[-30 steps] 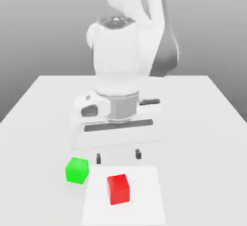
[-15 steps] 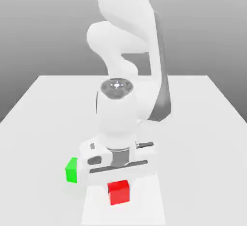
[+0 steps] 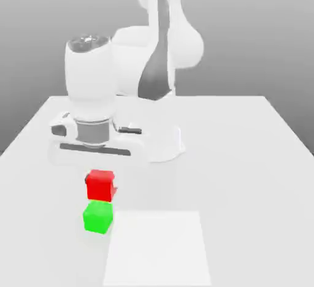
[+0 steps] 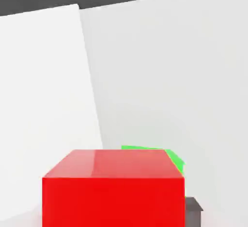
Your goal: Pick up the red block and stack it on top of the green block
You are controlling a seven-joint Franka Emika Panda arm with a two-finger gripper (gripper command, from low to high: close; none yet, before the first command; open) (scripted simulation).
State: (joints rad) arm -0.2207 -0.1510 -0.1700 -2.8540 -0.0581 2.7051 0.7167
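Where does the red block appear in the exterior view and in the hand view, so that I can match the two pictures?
Exterior view: the red block is left of centre, just above the green block in the picture.
Hand view: large, along the picture's edge, partly covering the green block.
Shared landmark: the green block.

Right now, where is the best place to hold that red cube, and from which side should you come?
Probably by two opposite upright faces of the red cube, coming from above, as the end effector holds it: those faces look flat and parallel, and its underside is left free to land on the green cube.
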